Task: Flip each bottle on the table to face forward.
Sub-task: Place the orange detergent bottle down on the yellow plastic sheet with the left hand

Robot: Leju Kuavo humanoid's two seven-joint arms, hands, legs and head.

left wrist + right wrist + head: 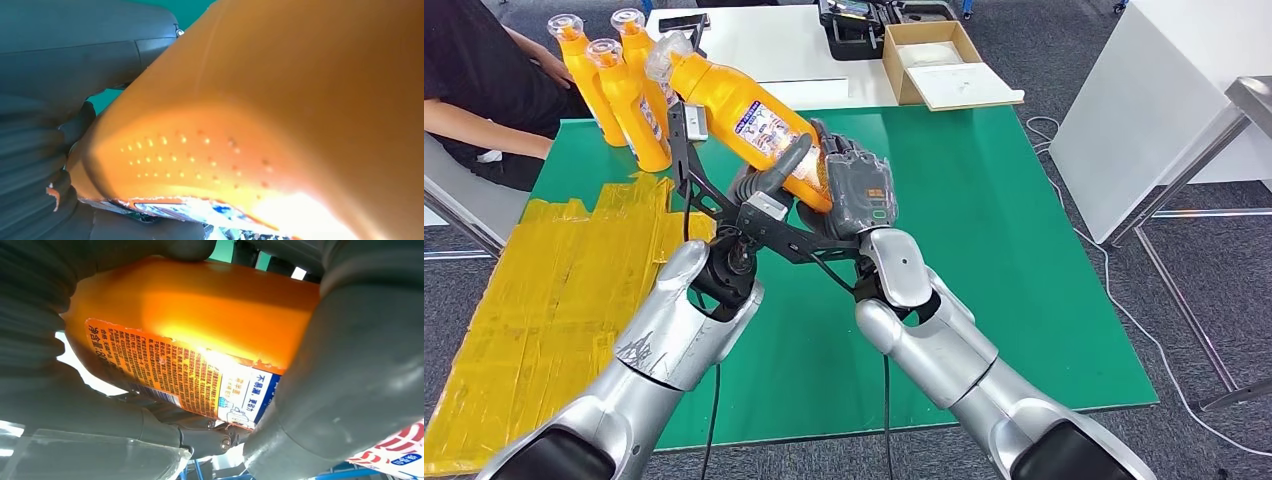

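From the head view, I held the orange bottle [749, 125] tilted above the green bench [1024, 250], its clear cap toward the three standing bottles [619, 85] at the bench's far left corner. My left hand [769, 190] and right hand [859, 190] both had their fingers clamped on its lower end. A person's arm [484, 130] rested beside the three bottles.

From my left wrist, the bottle's orange wall pressed against my grey thumb [75, 55].

From my right wrist, my fingers [360, 365] wrapped the bottle's printed back label [170, 370].
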